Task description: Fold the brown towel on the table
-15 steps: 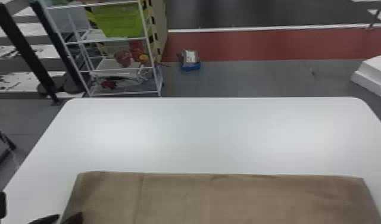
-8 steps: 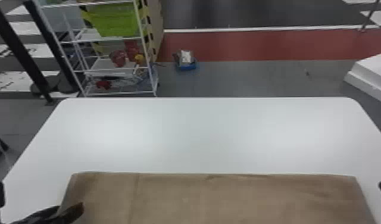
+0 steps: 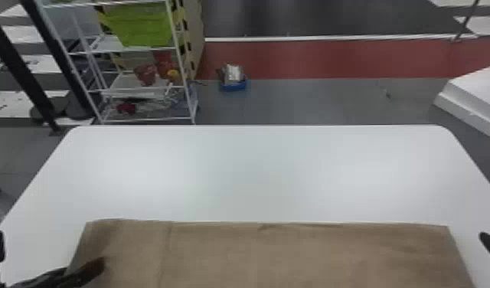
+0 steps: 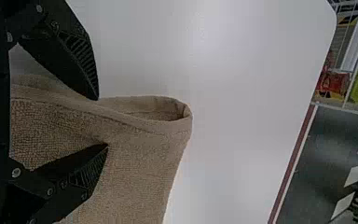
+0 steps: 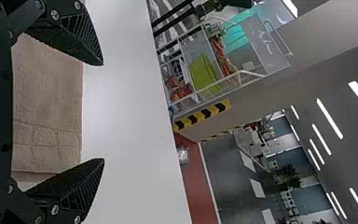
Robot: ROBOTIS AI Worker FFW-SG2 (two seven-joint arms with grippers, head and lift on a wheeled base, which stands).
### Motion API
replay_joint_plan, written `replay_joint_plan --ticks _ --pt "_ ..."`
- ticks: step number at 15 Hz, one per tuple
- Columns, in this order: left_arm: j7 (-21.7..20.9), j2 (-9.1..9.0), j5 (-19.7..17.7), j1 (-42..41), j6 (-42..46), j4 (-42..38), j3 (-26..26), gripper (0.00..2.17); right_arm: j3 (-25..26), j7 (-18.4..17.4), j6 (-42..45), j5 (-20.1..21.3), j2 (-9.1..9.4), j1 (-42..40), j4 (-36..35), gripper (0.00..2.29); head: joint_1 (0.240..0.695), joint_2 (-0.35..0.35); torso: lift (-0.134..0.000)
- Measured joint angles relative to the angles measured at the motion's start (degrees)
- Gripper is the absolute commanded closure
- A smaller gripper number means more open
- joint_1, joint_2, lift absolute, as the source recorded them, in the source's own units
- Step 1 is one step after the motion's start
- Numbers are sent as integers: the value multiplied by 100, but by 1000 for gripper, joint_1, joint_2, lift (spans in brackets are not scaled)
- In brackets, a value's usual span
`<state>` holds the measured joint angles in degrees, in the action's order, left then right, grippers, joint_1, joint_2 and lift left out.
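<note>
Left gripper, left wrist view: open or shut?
Open: the left gripper has its two fingertips standing well apart, with the brown towel showing in the gap between them.

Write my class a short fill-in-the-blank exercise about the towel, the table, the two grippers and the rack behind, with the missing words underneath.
The towel on the white table is coloured ____.
The gripper at the towel's curled edge is the robot's ____ one.
The fingers of the right gripper are not shut but ____.
The container on the rack is bright ____.

Missing words: brown; left; open; green.
</note>
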<state>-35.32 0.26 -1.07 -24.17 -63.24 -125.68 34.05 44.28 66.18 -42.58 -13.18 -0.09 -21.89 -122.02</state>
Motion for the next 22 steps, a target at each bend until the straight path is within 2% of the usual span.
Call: replay_joint_plan --ticks 2,3,9,13,14,15,16,18,20,22 --pt "-45 0 -19 21 -5 -45 13 1332 -11 0 14 0 0 9 21 161 695 62 -124" --pt "-45 0 -31 25 -11 -67 14 1386 -11 0 25 0 0 10 31 161 695 61 -124" --pt "20 0 -262 -94 -142 -517 -24 1386 -40 -9 117 7 0 49 119 161 695 38 -124" --pt "30 0 -841 -352 -388 -1174 -114 1386 -61 -9 148 13 0 62 154 164 695 -10 -124" --pt "40 0 -966 -413 -520 -1364 -224 1386 -67 -15 151 11 0 63 164 164 695 -57 -124" --pt "65 0 -1027 -447 -618 -1505 -364 1386 -82 -20 163 10 0 63 181 164 695 -57 -124" --pt "151 0 -1051 -466 -718 -1634 -582 1386 -102 -28 199 9 0 62 212 164 695 -104 -124" --pt "387 0 -1004 -468 -830 -1792 -1084 1386 -119 -48 299 9 0 62 278 164 695 -152 -124" --pt "651 0 -758 -343 -1020 -1855 -1736 1386 -123 -61 380 10 0 62 341 164 695 -225 -124" --pt "1047 0 -508 -160 -1158 -1840 -2345 1382 -130 -88 418 12 0 62 366 164 695 -263 -124"
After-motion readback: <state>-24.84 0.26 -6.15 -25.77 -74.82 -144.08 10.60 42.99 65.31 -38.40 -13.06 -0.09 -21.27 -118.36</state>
